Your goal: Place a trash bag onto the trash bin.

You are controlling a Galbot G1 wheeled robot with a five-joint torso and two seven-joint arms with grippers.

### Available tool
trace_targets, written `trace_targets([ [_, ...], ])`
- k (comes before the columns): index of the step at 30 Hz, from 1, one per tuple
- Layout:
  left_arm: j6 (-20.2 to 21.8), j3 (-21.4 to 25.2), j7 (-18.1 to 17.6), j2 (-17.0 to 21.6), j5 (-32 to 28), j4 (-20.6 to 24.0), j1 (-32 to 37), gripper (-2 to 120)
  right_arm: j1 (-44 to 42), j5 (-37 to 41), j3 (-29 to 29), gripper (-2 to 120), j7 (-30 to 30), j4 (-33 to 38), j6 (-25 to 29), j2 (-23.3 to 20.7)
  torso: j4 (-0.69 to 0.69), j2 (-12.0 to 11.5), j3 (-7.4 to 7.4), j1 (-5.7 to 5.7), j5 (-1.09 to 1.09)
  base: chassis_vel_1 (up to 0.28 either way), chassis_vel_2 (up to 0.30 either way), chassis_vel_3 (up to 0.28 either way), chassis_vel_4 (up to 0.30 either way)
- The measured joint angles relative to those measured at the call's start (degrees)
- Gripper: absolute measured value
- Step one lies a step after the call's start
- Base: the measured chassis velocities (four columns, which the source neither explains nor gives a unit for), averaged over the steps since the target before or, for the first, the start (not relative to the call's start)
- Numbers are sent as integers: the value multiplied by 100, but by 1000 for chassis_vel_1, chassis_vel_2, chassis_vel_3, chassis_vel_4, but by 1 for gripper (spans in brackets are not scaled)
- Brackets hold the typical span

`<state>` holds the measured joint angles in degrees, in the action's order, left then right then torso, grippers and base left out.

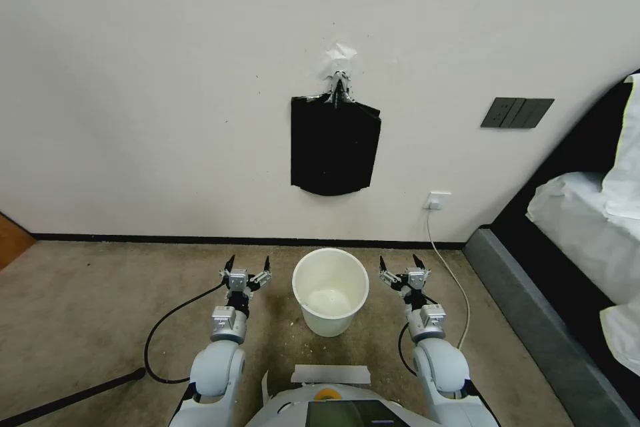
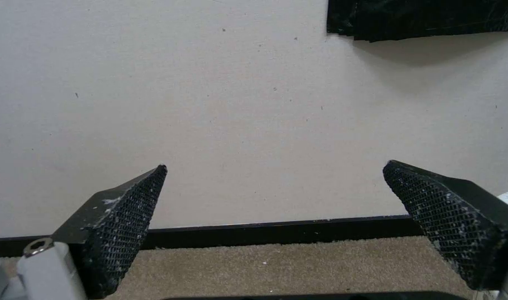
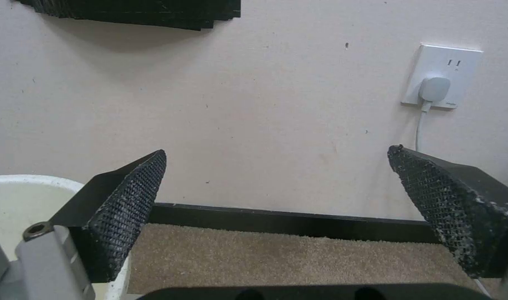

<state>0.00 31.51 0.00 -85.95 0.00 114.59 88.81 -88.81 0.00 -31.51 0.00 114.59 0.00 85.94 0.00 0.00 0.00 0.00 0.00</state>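
The small round white plastic trash bin [image 1: 331, 299] sits bare on the carpet near the wall, left gripper [image 1: 248, 265] and right gripper [image 1: 402, 264] spread wide on either side, holding nothing. A flat black bag bundle [image 1: 334, 145] hangs clipped above, well apart.

Probably a bedroom: a bed [image 1: 580, 213] with white bedding (dark frame), beige carpet [image 1: 100, 307], a wall socket [image 1: 438, 200] and switch panel [image 1: 517, 113].
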Motion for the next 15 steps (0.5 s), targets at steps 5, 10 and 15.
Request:
trace_targets([
  [5, 0, 0, 0, 0, 0, 0, 0, 100, 0, 0, 0, 100, 0, 0, 0, 0, 0, 0, 0, 0, 0, 0, 0, 0, 0],
  [10, 0, 0, 0, 0, 0, 0, 0, 100, 0, 0, 0, 100, 0, 0, 0, 0, 0, 0, 0, 0, 0, 0, 0, 0, 0],
  [15, 0, 0, 0, 0, 0, 0, 0, 100, 0, 0, 0, 100, 0, 0, 0, 0, 0, 0, 0, 0, 0, 0, 0, 0, 0],
])
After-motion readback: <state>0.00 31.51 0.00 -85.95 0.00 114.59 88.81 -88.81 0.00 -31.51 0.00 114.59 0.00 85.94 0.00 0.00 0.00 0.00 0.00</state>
